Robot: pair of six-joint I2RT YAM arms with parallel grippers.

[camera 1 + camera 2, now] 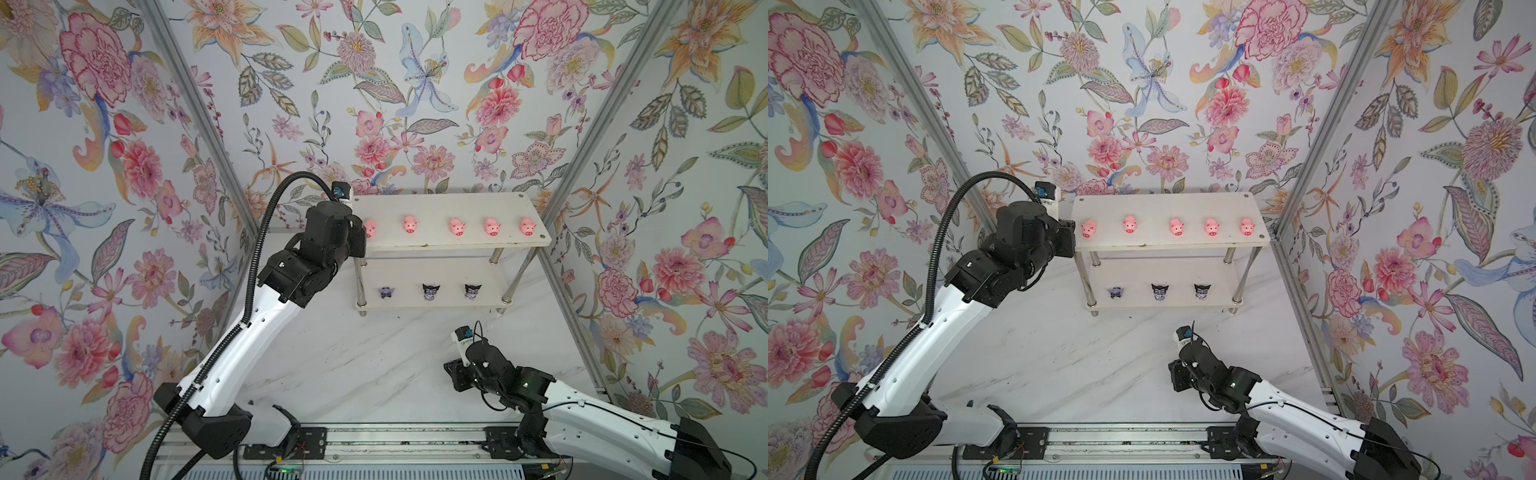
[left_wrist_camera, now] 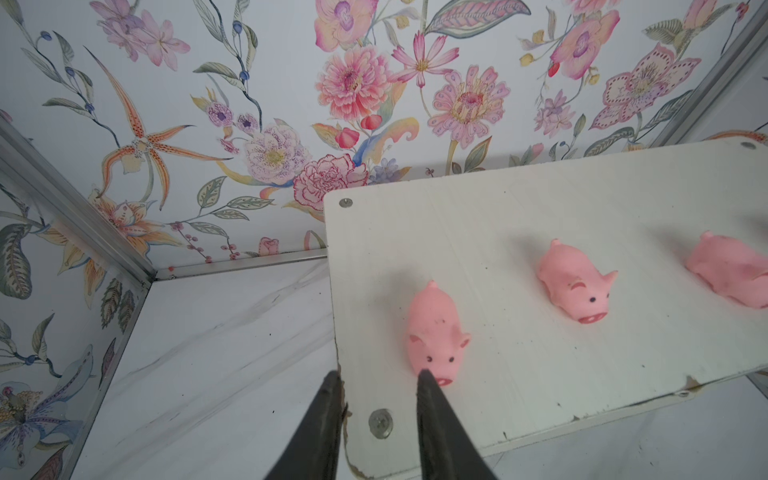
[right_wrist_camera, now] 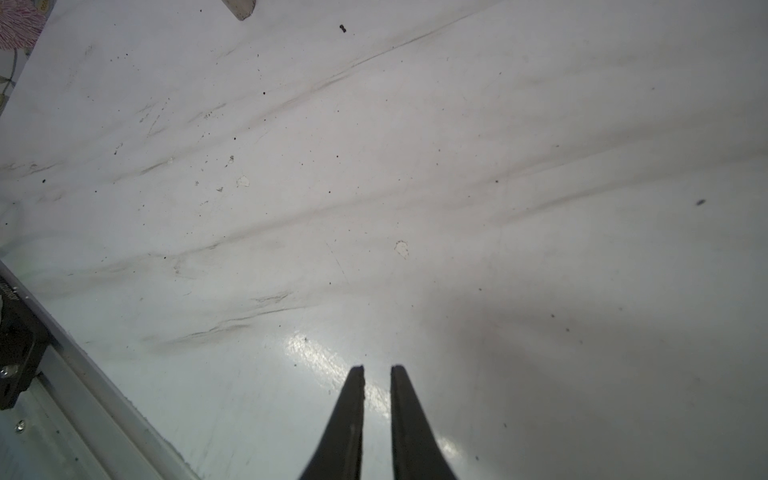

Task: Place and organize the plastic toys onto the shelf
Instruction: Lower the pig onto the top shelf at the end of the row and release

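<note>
Holding my left claw point(image 2: 378, 376) at the left end of the shelf point(image 1: 457, 208), I am pinching nothing: its fingers point(image 2: 432, 415) are standing spread. One is lying just outside the edge of the top board point(image 2: 540, 208). The other is standing before the snout of the end pig point(image 2: 434, 332); whether it is touching the snout, I cannot tell.

Five pigs point(image 1: 410, 224) are standing in one row on the top board, with snouts facing the front edge. Three figurines point(image 1: 431, 291) are standing in a row on the lower board point(image 1: 407, 274), apart from each other.

My right claw point(image 3: 377, 368) is hanging low over the table point(image 3: 415, 166), in front of the shelf and apart from it. Its fingers are almost pressed together, with only a thin slit between them, and nothing is sitting in it.
</note>
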